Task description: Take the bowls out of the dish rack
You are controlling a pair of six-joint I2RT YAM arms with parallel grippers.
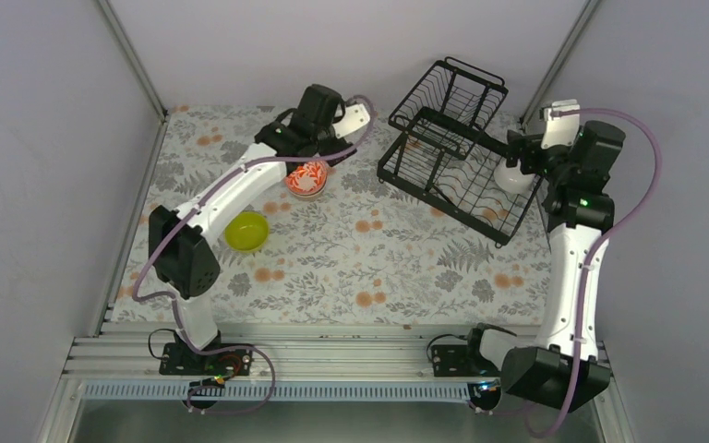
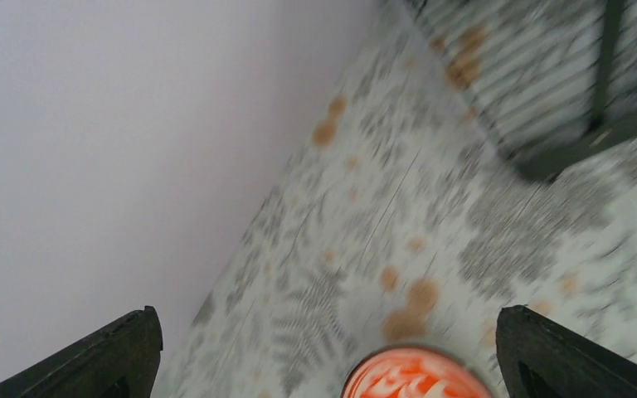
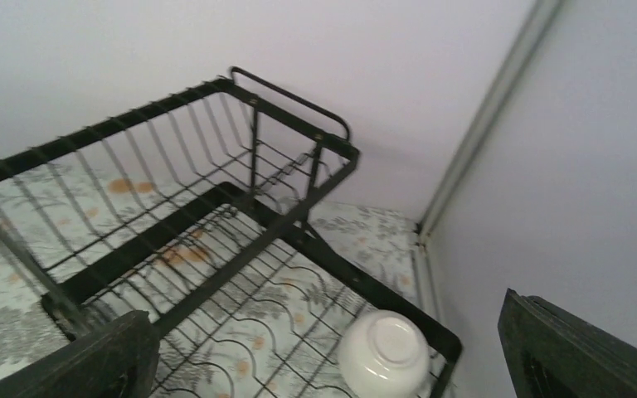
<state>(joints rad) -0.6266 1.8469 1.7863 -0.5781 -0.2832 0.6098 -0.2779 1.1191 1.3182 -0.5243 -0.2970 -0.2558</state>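
Left tool (image 2: 325,322) hangs wide open over the counter (image 1: 397,268), fingers (image 2: 116,352) spread well apart, and the red-orange patterned bowl (image 1: 307,177) sits on the floral surface right below the gap, gripped by nothing. In the left wrist view only the bowl's rim peeks in at the bottom edge, and everything there is smeared with blur. Nearer and to the left rests the lime-yellow bowl (image 1: 246,231), upright on the counter, just apart from the patterned one. Over on the right stands the dish rack (image 1: 443,148), black wire, at an angle near the far right corner, its raised tier on the far side. The right tool (image 3: 325,315) hovers at the rack's right end, jaws wide too, holding nothing. Below it sits the white bowl (image 3: 383,352), upside down, foot ring facing up, tucked into the right corner of the lower tray. From above it is partly hidden behind the right arm's wrist.
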